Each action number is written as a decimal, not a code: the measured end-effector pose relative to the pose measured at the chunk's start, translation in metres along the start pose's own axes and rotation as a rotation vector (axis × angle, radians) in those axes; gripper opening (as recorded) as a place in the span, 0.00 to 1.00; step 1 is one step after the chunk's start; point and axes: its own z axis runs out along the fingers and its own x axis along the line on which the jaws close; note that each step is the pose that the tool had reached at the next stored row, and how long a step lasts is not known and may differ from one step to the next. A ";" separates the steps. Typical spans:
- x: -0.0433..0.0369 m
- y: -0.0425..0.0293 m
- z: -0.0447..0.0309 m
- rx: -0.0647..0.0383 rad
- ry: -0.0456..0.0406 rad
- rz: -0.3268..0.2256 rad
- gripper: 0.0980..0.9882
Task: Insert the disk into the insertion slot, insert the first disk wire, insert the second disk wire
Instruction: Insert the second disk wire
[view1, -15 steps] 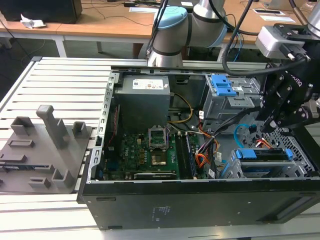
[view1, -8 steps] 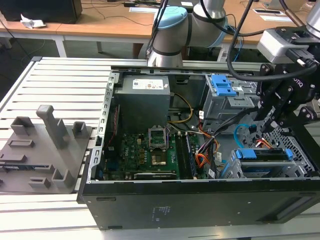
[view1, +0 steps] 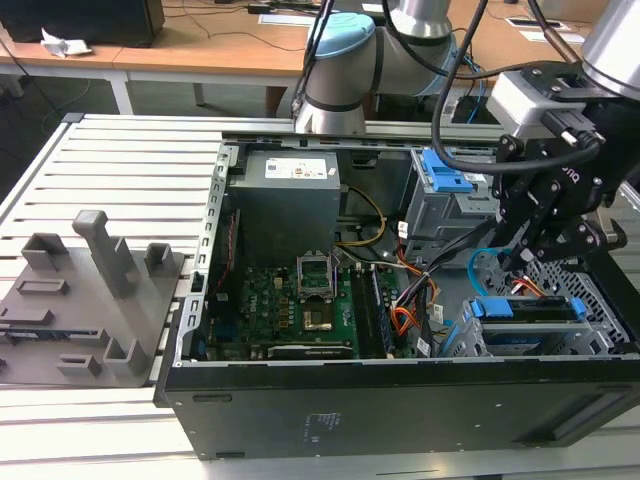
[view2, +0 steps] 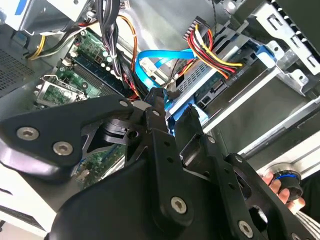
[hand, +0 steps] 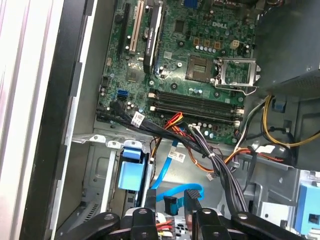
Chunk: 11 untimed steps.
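Claw (view2: 172, 117) part open at dark plug of limp, light second disk wire (view2: 160, 57); best gripped by rigid plug.

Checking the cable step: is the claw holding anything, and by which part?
Cannot tell. The claw is at the blue cable, by its dark plug, but a grip isn't clear.

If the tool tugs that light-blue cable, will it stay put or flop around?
Probably floppy but springy: the light-blue cable holds a smooth loop beside the disk. Its thin flat shape suggests it's light and may twist or kink near the plug.
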 end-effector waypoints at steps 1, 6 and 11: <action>0.0000 0.0000 0.0012 -0.001 0.0013 -0.008 0.30; 0.0002 -0.0001 0.0050 -0.003 0.0121 -0.031 0.30; 0.0002 -0.0001 0.0051 -0.003 0.0129 -0.032 0.28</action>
